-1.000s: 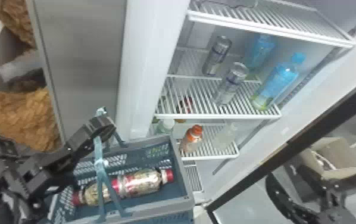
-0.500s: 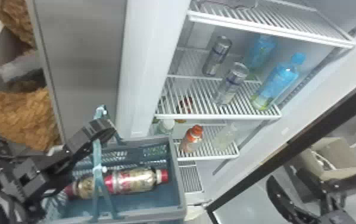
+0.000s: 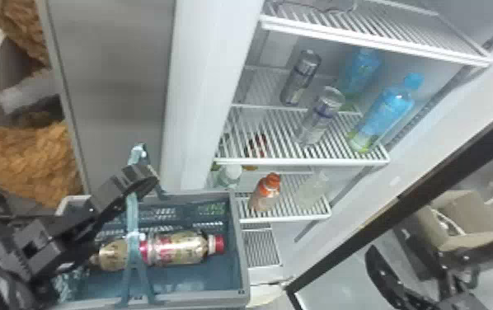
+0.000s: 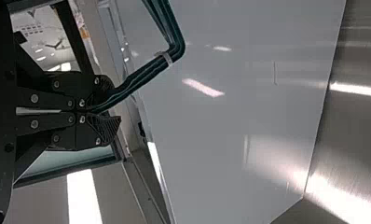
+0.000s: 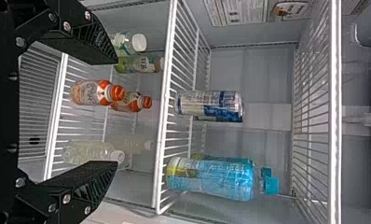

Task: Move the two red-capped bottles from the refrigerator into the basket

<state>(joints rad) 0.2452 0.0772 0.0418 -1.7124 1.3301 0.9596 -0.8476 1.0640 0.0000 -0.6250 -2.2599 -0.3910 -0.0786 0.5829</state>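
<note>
In the head view my left gripper (image 3: 144, 177) is at the basket's handle (image 3: 133, 218), above the blue-grey basket (image 3: 242, 255). The left wrist view has this gripper (image 4: 106, 105) shut on the dark handle cord (image 4: 141, 74). Inside the basket a red-capped bottle (image 3: 179, 248) lies on its side, cap to the right. A gold bottle body (image 3: 113, 254) lies left of it, partly behind handle and arm. My right gripper (image 3: 386, 276) stands at the lower right, outside the refrigerator. Its fingers are apart in the right wrist view, where the gripper (image 5: 117, 112) holds nothing.
The refrigerator's middle shelf (image 3: 299, 161) bears cans (image 3: 320, 117) and blue bottles (image 3: 386, 113). Orange-capped bottles (image 5: 92, 92) and clear bottles (image 5: 88, 152) stand one shelf lower. A black-edged door (image 3: 402, 206) stands at the right, a grey panel (image 3: 109, 95) at the left.
The basket's lower right side has shifted left and slightly down, with the bottles in it. My left gripper keeps its hold on the handle. The right gripper has moved slightly left.
</note>
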